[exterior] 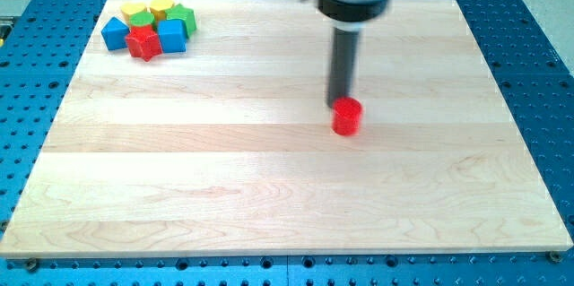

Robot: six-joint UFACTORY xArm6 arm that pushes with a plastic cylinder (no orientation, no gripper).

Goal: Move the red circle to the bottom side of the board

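The red circle [347, 117] is a short red cylinder standing on the wooden board [224, 187], a little right of the board's middle. My tip [339, 103] is at the end of the dark rod that comes down from the view's top. It sits just above the red circle in the view, at its upper left edge, touching it or very nearly so.
A tight cluster of blocks lies in the board's top left corner: a red star [143, 43], a blue block [114, 33] on its left, a blue cube [170, 35], a green block [182, 16], and yellow blocks [147, 8]. A blue perforated table [538, 71] surrounds the board.
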